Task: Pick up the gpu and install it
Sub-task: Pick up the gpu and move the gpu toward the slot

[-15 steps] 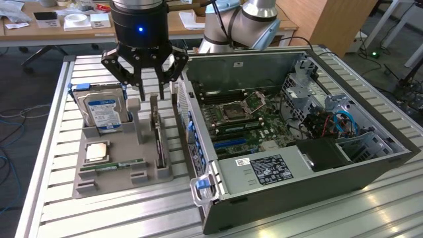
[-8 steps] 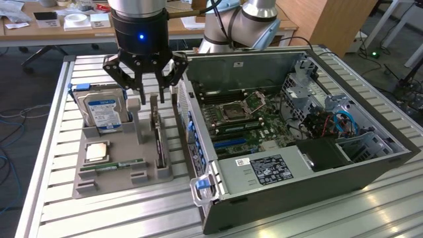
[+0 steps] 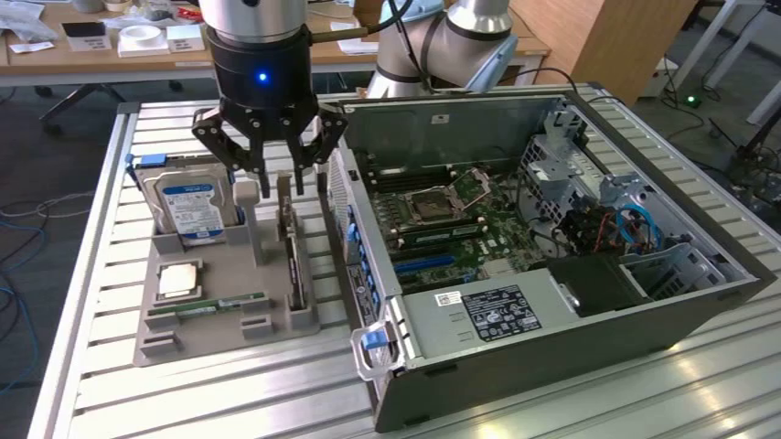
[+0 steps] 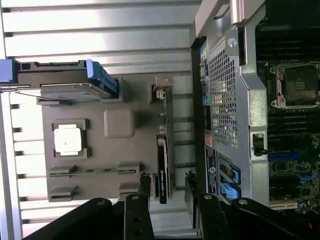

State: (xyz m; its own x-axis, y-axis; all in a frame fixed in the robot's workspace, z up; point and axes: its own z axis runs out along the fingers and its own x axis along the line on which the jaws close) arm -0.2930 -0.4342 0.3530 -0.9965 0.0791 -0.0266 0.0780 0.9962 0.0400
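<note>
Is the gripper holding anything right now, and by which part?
Nothing is held: the open gripper hovers above the gpu, with nothing between its fingers.

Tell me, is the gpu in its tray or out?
In: the gpu stands on edge in the grey tray; the open tool hovers above it.

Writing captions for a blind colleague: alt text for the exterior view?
The open end effector hangs over the gpu, standing on edge in a gray parts tray beside an open computer case. A hard drive shares the tray.
</note>
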